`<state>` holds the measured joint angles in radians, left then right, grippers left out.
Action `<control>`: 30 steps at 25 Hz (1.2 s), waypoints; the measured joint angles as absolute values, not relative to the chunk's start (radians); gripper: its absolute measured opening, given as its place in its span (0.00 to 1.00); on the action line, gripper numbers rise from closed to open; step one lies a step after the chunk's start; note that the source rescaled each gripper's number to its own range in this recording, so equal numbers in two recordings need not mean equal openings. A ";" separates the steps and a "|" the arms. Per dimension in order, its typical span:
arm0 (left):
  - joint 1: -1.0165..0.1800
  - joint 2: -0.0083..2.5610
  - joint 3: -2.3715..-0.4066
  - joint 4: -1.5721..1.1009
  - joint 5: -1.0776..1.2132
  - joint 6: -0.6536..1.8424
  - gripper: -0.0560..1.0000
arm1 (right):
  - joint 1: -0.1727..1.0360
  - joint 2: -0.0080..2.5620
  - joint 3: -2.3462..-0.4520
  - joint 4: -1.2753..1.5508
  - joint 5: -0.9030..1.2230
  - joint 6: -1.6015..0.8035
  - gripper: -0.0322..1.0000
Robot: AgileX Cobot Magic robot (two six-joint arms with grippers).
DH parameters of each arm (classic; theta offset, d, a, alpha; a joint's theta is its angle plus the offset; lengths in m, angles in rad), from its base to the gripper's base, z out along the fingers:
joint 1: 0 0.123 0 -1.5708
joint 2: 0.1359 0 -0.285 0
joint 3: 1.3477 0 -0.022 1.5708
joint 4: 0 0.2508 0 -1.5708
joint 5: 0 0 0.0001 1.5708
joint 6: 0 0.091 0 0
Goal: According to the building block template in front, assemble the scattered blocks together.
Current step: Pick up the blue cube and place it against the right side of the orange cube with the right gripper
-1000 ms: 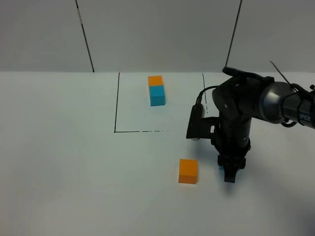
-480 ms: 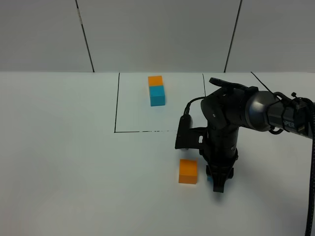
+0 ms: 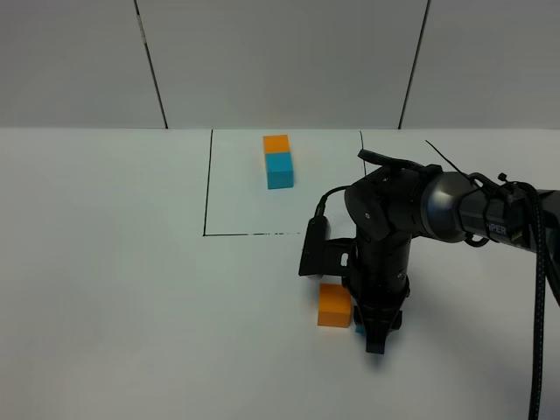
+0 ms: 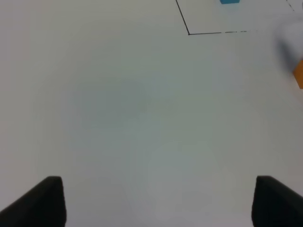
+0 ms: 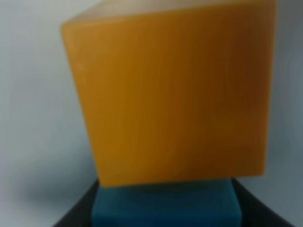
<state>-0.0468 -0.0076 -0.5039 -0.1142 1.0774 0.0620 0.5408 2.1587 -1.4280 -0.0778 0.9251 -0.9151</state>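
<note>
The building block template (image 3: pixel 279 162), a small orange-over-cyan bar, lies inside the black-lined square at the back. The loose orange block (image 3: pixel 333 305) sits on the table in front of that square. My right gripper (image 3: pixel 374 337) points down just right of it, shut on the cyan block (image 3: pixel 359 325), of which only a sliver shows. In the right wrist view the cyan block (image 5: pixel 165 205) sits between the dark fingers, right against the orange block (image 5: pixel 170 94). My left gripper (image 4: pixel 158 201) is open over bare table, holding nothing, and does not show in the exterior high view.
A black-lined square (image 3: pixel 206 201) marks the template's area at the back of the white table. The right arm's cable (image 3: pixel 538 289) hangs at the right edge. In the left wrist view the orange block (image 4: pixel 298 73) shows at the frame's edge.
My right arm has carried the cyan block leftward across the table until it stands against the orange block's right side. The orange block and the template have not moved.
</note>
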 joint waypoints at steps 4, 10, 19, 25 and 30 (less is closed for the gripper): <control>-0.047 -0.008 -0.504 -0.114 1.077 0.062 0.69 | 0.541 2.159 -1.428 -0.085 0.919 -0.915 0.03; -0.047 -0.008 -0.504 -0.114 1.077 0.062 0.69 | 0.541 2.159 -1.428 -0.086 0.915 -0.931 0.03; -0.047 -0.008 -0.504 -0.114 1.077 0.062 0.69 | 0.541 2.159 -1.428 -0.095 0.893 -0.962 0.03; -0.047 -0.008 -0.504 -0.114 1.077 0.062 0.69 | 0.541 2.159 -1.428 -0.102 0.884 -0.966 0.03; -0.047 -0.008 -0.504 -0.114 1.077 0.062 0.69 | 0.541 2.159 -1.428 -0.097 0.884 -0.969 0.03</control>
